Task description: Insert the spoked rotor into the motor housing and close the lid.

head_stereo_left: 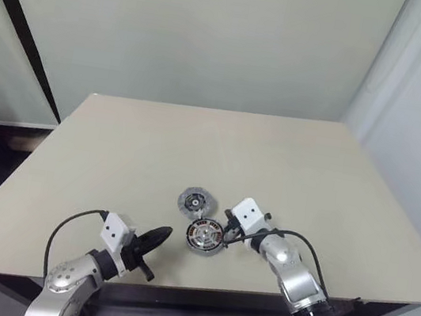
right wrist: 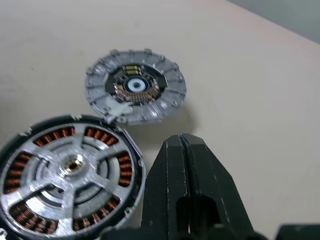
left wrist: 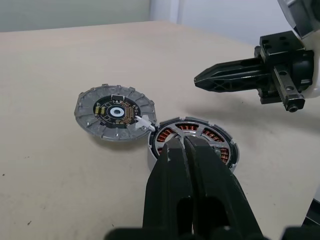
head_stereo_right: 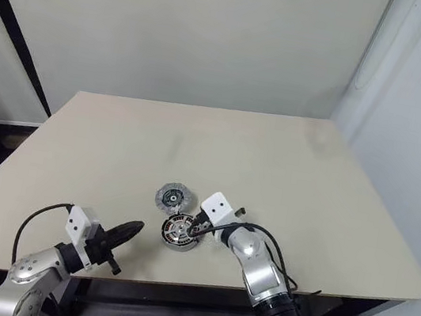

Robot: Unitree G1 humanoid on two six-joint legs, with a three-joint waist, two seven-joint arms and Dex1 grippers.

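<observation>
The motor housing, with copper windings inside a dark rim, lies near the table's front edge. The silver spoked rotor sits inside it, its spokes lying across the windings. The lid, a grey disc with a dark centre, lies flat just behind the housing, its edge close to the rim. My right gripper is shut and empty, hovering just right of the housing. To the left of the housing, my left gripper is also shut and empty, pointing at it from a short way off.
The beige table runs back to a pale wall. A white wall stands along its right side and a dark gap lies beyond its left edge. Both arms reach in over the front edge.
</observation>
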